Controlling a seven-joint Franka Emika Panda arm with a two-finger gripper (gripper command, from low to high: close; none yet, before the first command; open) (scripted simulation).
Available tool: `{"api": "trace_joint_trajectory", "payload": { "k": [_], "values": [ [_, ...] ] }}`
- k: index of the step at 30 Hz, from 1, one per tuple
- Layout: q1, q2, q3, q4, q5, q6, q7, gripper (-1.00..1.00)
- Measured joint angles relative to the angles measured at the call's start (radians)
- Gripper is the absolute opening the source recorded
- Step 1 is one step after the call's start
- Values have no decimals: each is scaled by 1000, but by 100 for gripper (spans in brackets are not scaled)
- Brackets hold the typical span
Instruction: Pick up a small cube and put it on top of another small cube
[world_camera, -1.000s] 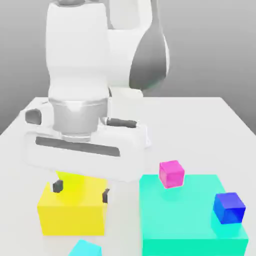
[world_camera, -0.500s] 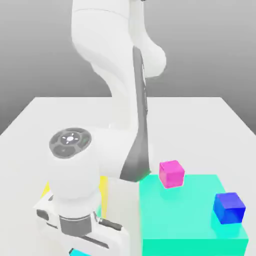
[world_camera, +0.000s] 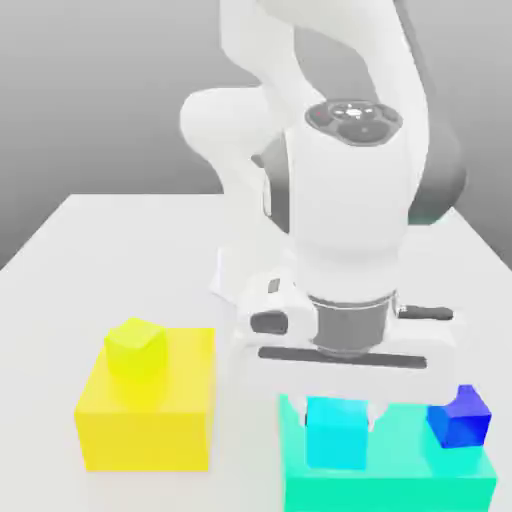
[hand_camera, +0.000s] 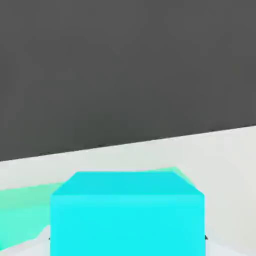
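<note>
We see the light cyan cube (world_camera: 337, 433) pinched between the fingers (world_camera: 376, 412), one on each of its two opposite sides. Hand view agrees: cube close up, a finger showing at either flank, so we mark it as gripped. It looks upright and level, face toward us in the exterior view.

Position: the cube is at the large teal-green block (world_camera: 400, 460), nearer that block's side on the exterior view's left. We can't tell whether its underside touches the block or hangs above it.

The dark blue cube (world_camera: 459, 418) sits on the same block, at the exterior view's right, apart from the cyan one. We see its upper part partly covered by the white hand (world_camera: 345, 368), which runs level above the block and hides the block's far part.

The yellow block (world_camera: 145, 440) stands well apart, at the exterior view's left, with a yellow-green cube (world_camera: 137, 347) resting on top toward its far side. That cube is turned a bit relative to the block. We note a gap of pale surface (world_camera: 245, 455) between the two big blocks; both stand on it.

The white arm (world_camera: 350, 200) reaches over from the far side, wrist upright, fingers pointing down. In the hand view we also get some green behind the cyan cube, pale surface, and a dark grey area beyond a slanting edge.
</note>
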Motion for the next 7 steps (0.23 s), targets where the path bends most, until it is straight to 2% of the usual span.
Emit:
{"api": "trace_joint_trajectory", "payload": {
  "k": [3,4,7],
  "values": [
    [84,17,34,-16,-36,29,47,-100],
    [87,39,33,-24,-45,58,55,100],
    [87,39,33,-24,-45,58,55,100]
  ]
}}
